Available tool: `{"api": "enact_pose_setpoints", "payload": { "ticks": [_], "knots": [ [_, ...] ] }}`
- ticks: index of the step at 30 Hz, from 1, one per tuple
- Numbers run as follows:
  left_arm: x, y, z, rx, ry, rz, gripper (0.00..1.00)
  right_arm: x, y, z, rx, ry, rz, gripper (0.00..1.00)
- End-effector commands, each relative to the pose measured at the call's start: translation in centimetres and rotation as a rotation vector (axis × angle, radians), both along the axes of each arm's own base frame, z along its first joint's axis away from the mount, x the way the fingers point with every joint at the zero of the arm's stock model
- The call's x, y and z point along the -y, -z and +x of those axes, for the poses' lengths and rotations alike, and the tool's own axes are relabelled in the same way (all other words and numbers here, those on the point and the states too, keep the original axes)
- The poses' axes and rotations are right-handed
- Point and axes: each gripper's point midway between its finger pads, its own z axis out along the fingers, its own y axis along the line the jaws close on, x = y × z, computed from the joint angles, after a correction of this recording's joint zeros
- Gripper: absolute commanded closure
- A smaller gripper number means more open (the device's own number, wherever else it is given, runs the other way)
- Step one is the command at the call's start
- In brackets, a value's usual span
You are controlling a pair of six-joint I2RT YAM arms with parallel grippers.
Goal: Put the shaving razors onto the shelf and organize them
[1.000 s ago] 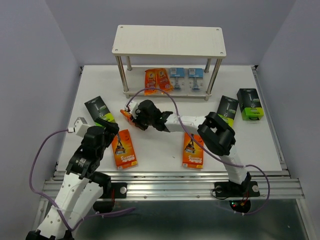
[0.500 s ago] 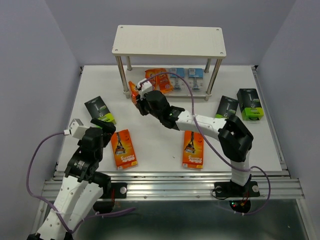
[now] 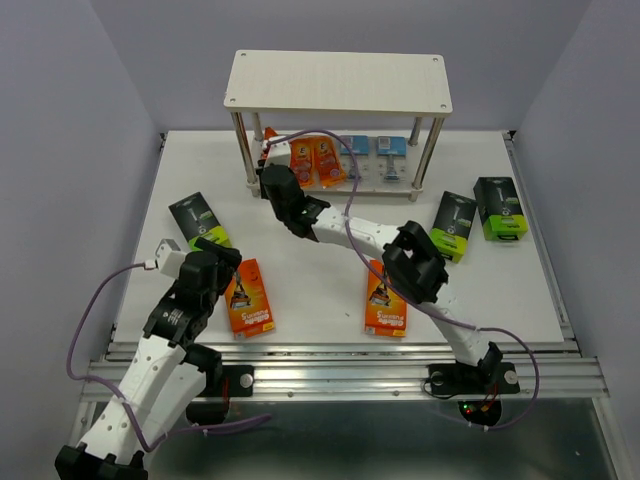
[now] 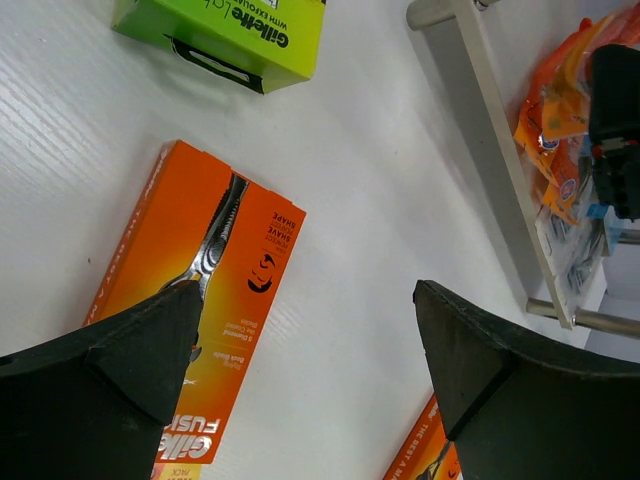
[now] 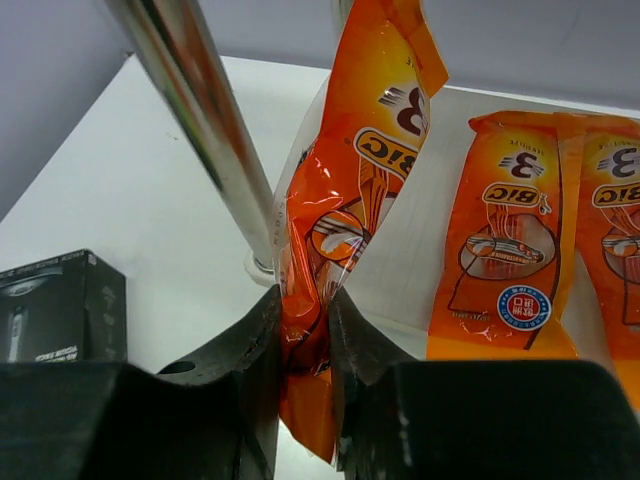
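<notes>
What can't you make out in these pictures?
- Top view: the top board of the shelf hides part of the wall behind it.
- Left wrist view: the jaws and the bottom edge cut off the orange box.
- Right wrist view: the jaws partly cover the lower part of the packet; the left edge crops the black box.

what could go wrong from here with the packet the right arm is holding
1. The right gripper pinches the orange Bic packet near one end, right beside a metal shelf leg; the floppy foil might snag on it going in.
2. It could land across the two Bic packets lying on the lower board, spoiling the row.
</notes>
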Motion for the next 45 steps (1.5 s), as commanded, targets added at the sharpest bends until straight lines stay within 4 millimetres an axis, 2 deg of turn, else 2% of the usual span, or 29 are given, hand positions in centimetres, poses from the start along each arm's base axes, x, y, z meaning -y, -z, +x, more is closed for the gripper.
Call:
{"api": "enact_pose_setpoints", "payload": {
  "ticks": [1,2,3,8,15,19,22,23,24,27,29,30,31,33,34,35,36,37,38,39,40,41,42,43,45],
  "knots": [
    [-0.9,-1.2,0.6,0.055,-0.06,-0.001,0.01,1.2,-2.6,3.6,0.08,0.081,0.089,0.74],
    [-1.0,-1.2,0.6,0.057,-0.063,0.0,0.01,1.7,-2.2,4.5,0.08,0.091,0.091,0.73],
    [-1.0,-1.0,0.6,0.054,-0.064,0.005,0.01,1.2,-0.8,4.7,0.07,0.081,0.082,0.73],
    [-1.2,-0.9,1.0,0.039,-0.08,0.011,0.01,1.2,-0.1,6.5,0.076,0.025,0.115,0.71],
    [-0.9,-1.0,1.2,0.049,-0.081,-0.007,0.01,0.2,0.0,6.7,0.1,-0.006,0.143,0.68],
    [-1.2,-1.0,1.1,0.046,-0.093,-0.005,0.01,0.2,1.0,7.0,0.082,0.015,0.167,0.64],
    [-1.4,-1.0,0.9,0.039,-0.099,0.0,0.01,0.0,1.4,7.0,0.063,0.02,0.199,0.58],
    [-1.3,-1.0,0.8,0.036,-0.098,-0.001,0.01,0.1,1.4,7.0,0.06,0.02,0.202,0.56],
    [-1.4,-0.9,0.8,0.033,-0.102,0.001,0.01,0.0,1.1,6.9,0.06,0.019,0.21,0.49],
    [-1.4,-1.0,0.7,0.029,-0.104,-0.001,0.01,-0.2,0.8,6.6,0.053,0.0,0.217,0.43],
    [-1.2,-1.3,0.8,0.038,-0.092,-0.008,0.01,-0.4,-1.1,6.0,0.062,-0.039,0.241,0.41],
    [-0.8,-1.7,1.0,0.05,-0.076,-0.02,0.01,-0.4,-0.7,5.6,0.053,-0.054,0.234,0.34],
    [-0.7,-2.0,1.1,0.058,-0.068,-0.02,0.01,-0.5,-2.9,5.0,0.075,-0.083,0.263,0.31],
    [-0.6,-2.1,1.1,0.059,-0.065,-0.024,0.01,-0.4,-4.2,4.2,0.076,-0.116,0.273,0.27],
    [-0.6,-1.9,1.0,0.053,-0.068,-0.027,0.01,-0.1,-5.7,3.3,0.077,-0.142,0.285,0.25],
    [-0.7,-1.8,1.0,0.047,-0.073,-0.029,0.01,-0.3,-4.3,3.0,0.058,-0.161,0.267,0.24],
    [-0.8,-1.6,1.0,0.041,-0.079,-0.027,0.01,0.3,-7.2,2.1,0.085,-0.177,0.295,0.21],
    [-0.8,-1.5,1.1,0.04,-0.081,-0.027,0.01,0.5,-5.6,1.0,0.053,-0.211,0.272,0.17],
    [-0.9,-1.3,1.2,0.036,-0.092,-0.023,0.01,0.8,-8.4,-0.3,0.076,-0.26,0.298,0.13],
    [-0.9,-1.3,1.3,0.035,-0.095,-0.024,0.01,1.4,-8.7,-0.9,0.074,-0.26,0.298,0.13],
    [-1.2,-1.2,1.4,0.035,-0.107,-0.014,0.01,1.5,-6.8,-2.3,0.032,-0.309,0.273,0.06],
    [-1.4,-0.8,1.5,0.025,-0.125,-0.011,0.01,1.9,-6.9,-3.3,0.023,-0.335,0.27,0.0],
    [-1.7,-0.5,1.6,0.021,-0.139,-0.002,0.01,2.5,-9.1,-5.0,0.038,-0.379,0.292,0.0],
    [-1.8,-0.4,1.7,0.019,-0.144,0.001,0.01,3.3,-6.6,-6.3,-0.011,-0.4,0.265,0.0],
    [-1.6,-0.1,2.4,0.023,-0.134,0.006,0.01,4.4,-6.3,-8.3,-0.032,-0.438,0.261,0.0]
  ]
}}
